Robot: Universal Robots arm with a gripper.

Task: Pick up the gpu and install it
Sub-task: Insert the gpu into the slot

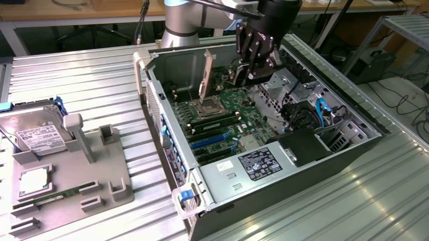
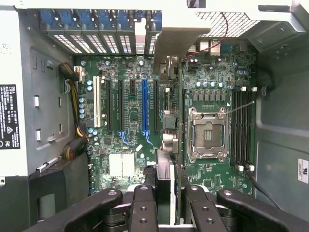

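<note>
My gripper [image 1: 249,68] hangs over the open computer case [image 1: 335,150], fingers [image 2: 200,210] pinched on the gpu [image 1: 208,70]. The card stands on edge, held above the motherboard [image 1: 221,118] near the case's rear wall, its pale bracket end toward the slot openings. In the wrist view the gpu [image 2: 170,53] runs edge-on between the blue PCIe slot [image 2: 144,104] and the empty CPU socket [image 2: 208,133]; I can't tell whether it touches the board. Power supply [image 1: 258,165] sits at the case's rear end. On the metal table [image 1: 80,85], at the exterior view's left, a grey parts tray [image 1: 117,165] carries a hard drive [image 1: 37,133] and a memory stick [image 1: 54,198].
</note>
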